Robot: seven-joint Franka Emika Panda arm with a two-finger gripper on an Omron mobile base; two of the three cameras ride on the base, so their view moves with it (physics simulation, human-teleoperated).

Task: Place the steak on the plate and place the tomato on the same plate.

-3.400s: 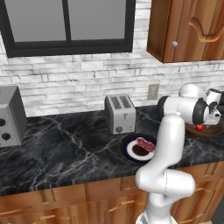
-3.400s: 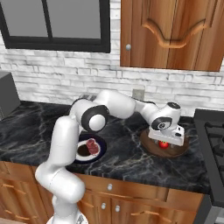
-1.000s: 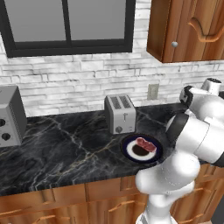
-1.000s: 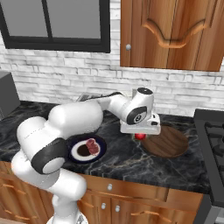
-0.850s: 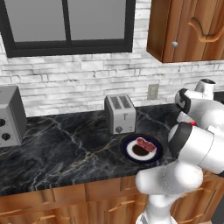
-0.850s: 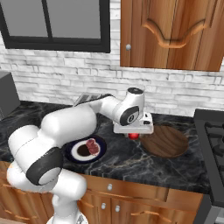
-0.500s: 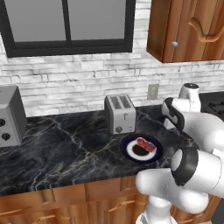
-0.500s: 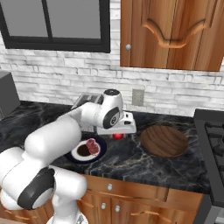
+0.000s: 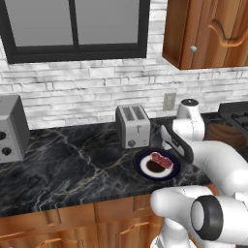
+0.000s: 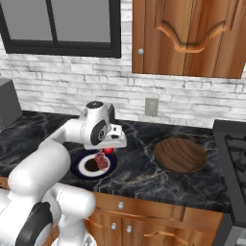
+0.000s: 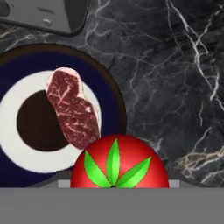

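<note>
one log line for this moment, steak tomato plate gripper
steak: on plate | tomato: held in gripper, above plate's edge, not yet set down | next: likely lower and release onto plate

I'm looking at my arm (image 10: 53,158): glossy white rounded shells, bulging at each link. Dark grey rings are marking the joints, one disc facing the camera at the elbow. A round dark cap is showing on top of the wrist.
</note>
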